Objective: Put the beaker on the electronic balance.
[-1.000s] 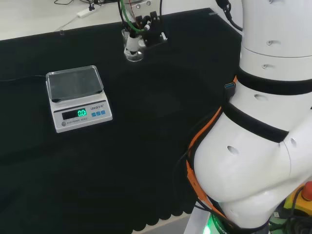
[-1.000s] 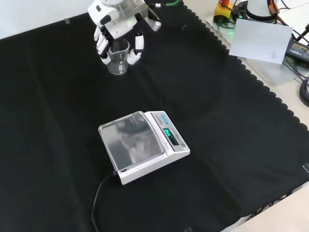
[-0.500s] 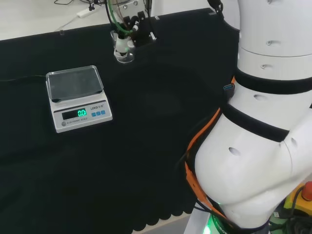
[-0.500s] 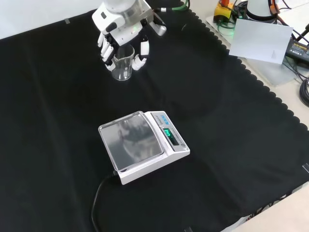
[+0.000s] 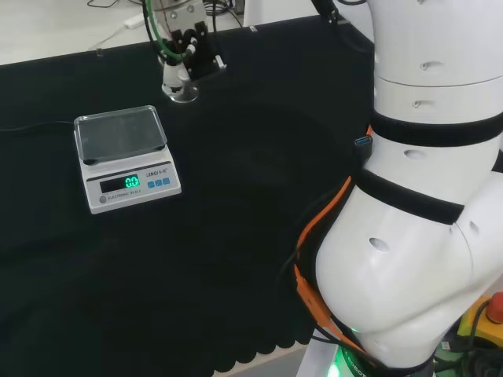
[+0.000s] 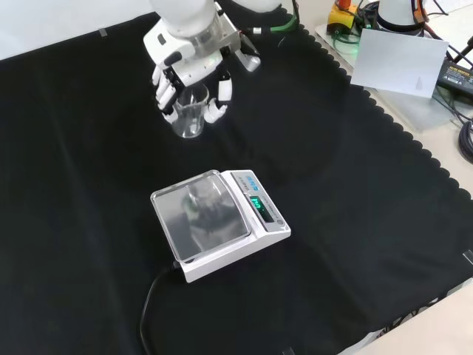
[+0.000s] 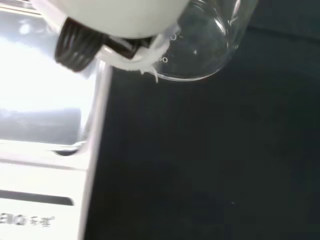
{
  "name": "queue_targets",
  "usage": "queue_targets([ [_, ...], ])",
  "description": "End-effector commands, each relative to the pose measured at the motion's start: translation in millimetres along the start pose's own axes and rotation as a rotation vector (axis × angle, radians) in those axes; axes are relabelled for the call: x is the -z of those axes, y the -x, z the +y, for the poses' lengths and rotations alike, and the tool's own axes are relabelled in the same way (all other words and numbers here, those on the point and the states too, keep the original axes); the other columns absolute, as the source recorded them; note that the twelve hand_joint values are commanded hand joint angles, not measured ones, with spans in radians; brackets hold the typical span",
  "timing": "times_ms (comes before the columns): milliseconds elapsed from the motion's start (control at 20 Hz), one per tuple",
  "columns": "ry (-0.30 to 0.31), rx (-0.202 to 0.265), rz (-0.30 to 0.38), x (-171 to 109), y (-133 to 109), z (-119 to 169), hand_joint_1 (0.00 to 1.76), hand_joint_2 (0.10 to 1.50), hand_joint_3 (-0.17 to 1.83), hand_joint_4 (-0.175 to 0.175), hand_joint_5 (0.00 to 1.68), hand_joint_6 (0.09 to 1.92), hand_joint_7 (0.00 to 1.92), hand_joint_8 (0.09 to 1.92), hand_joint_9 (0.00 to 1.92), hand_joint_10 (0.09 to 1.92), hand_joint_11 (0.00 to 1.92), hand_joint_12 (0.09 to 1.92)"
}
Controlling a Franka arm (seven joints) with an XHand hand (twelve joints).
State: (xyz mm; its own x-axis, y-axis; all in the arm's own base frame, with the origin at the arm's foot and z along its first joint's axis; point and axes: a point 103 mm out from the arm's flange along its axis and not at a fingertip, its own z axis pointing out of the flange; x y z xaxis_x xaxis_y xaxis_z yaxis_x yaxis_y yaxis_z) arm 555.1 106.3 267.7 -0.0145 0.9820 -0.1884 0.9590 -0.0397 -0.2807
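Note:
A clear glass beaker (image 6: 189, 118) hangs above the black cloth with the hand (image 6: 186, 55) curled round it, fingers on both sides. In the head view the hand (image 5: 185, 47) holds the beaker (image 5: 178, 86) just beyond the far right corner of the electronic balance (image 5: 126, 155). In the front view the white balance (image 6: 216, 222) with its steel pan and green display sits below the hand. The wrist view has the beaker's (image 7: 210, 42) base close up, with the balance (image 7: 45, 125) beside it.
The balance's black cable (image 6: 151, 307) runs off toward the front view's lower edge. A white box (image 6: 399, 59) and cables lie beyond the cloth's scalloped edge at the front view's upper right. The arm's white links (image 5: 424, 196) stand at the head view's right.
The hand has carried the beaker leftward in the head view, downward in the front view, closer to the balance. The balance has stayed put.

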Motion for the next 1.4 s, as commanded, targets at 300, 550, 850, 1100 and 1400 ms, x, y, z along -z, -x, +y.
queue_targets([
  [300,0.013,0.185,-0.044,12,-78,7,1.20,0.54,0.81,-0.005,0.75,1.08,0.87,0.83,1.11,0.56,0.82,1.20],
  [550,0.010,0.204,0.000,-3,-62,11,1.20,0.54,0.81,-0.005,0.76,1.08,0.87,0.83,1.11,0.56,0.82,1.20],
  [850,-0.009,0.241,-0.019,14,-100,9,1.20,0.54,0.81,-0.005,0.76,1.08,0.87,0.83,1.11,0.57,0.83,1.20],
  [1100,-0.027,0.275,-0.023,-4,-136,26,1.20,0.54,0.81,-0.005,0.77,1.08,0.87,0.83,1.11,0.57,0.83,1.20],
  [1400,-0.035,0.285,-0.028,-13,-148,41,1.20,0.54,0.81,-0.005,0.77,1.08,0.87,0.83,1.11,0.57,0.83,1.20],
])
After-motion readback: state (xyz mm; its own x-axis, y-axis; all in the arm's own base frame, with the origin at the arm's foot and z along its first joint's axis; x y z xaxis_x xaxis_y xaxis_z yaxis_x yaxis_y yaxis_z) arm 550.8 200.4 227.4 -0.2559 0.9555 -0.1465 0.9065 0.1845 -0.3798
